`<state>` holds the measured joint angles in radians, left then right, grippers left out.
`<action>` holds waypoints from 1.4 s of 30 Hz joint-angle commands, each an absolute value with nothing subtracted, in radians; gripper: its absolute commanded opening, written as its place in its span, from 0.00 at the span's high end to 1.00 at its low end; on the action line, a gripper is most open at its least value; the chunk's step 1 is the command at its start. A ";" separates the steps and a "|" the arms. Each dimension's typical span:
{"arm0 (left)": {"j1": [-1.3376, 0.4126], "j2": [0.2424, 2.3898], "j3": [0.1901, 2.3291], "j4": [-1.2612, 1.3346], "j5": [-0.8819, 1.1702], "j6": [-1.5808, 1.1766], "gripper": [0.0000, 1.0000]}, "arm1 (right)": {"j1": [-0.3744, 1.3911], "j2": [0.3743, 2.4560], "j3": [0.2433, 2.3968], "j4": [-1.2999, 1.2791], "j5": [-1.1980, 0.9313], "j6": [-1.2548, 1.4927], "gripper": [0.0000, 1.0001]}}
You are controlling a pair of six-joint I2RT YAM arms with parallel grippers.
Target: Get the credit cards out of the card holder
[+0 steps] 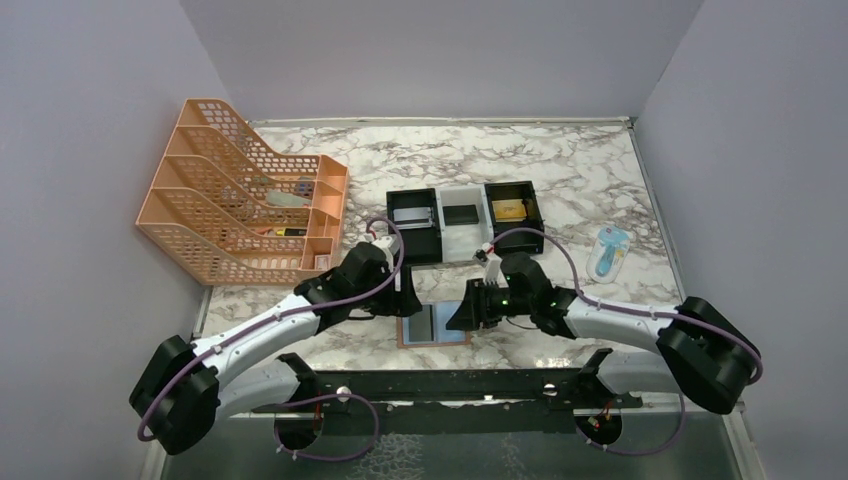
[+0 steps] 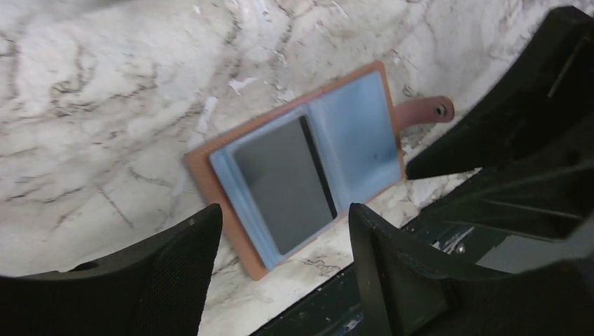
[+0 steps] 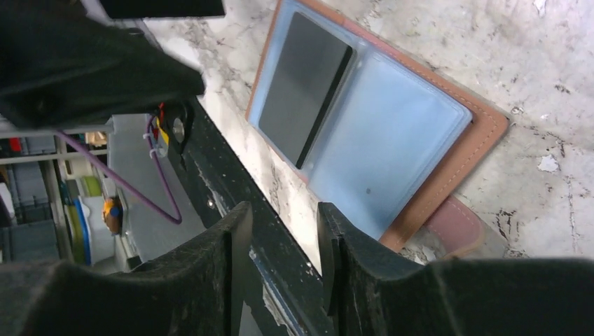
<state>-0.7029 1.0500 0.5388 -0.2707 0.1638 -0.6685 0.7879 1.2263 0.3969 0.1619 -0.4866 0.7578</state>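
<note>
Tan leather lined in pale blue, the card holder (image 1: pixel 436 326) is lying open and flat on the marbled table (image 1: pixel 580 180), close to its near edge, with both grippers hanging just over it. One dark credit card (image 2: pixel 284 182) is sitting in the pocket of one half; the other half is looking empty. The left gripper (image 2: pixel 284 215) is hovering over that card, fingers spread and nothing between them, while the right gripper (image 3: pixel 282 210) is waiting at the opposite side, fingers parted only narrowly and likewise carrying nothing. Other cards (image 1: pixel 461 213) are resting in the three-compartment tray (image 1: pixel 415 192) farther back. Done well, one arm is probably pinning the leather while the other is sliding the card along its pocket rather than lifting, lest the holder come up too.
</note>
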 commanded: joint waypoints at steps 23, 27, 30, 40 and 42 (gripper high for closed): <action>-0.854 1.102 0.409 -0.037 0.084 -0.858 0.61 | 0.847 1.465 0.423 0.429 -0.385 0.984 0.75; -0.857 1.137 0.430 -0.045 0.074 -0.829 0.62 | 0.849 1.476 0.435 0.423 -0.394 0.972 0.75; -0.857 1.158 0.457 -0.091 0.056 -0.800 0.62 | 0.848 1.500 0.457 0.411 -0.408 0.962 0.75; -0.863 1.200 0.432 -0.077 0.063 -0.807 0.68 | 0.850 1.587 0.476 0.434 -0.409 0.967 0.75; -0.864 1.209 0.427 -0.080 0.063 -0.803 0.69 | 0.850 1.596 0.473 0.433 -0.392 0.975 0.75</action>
<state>-0.8555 1.1793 0.4377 -0.0620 0.0853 -0.8215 0.8436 1.5703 0.4568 0.3988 -0.4091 0.9680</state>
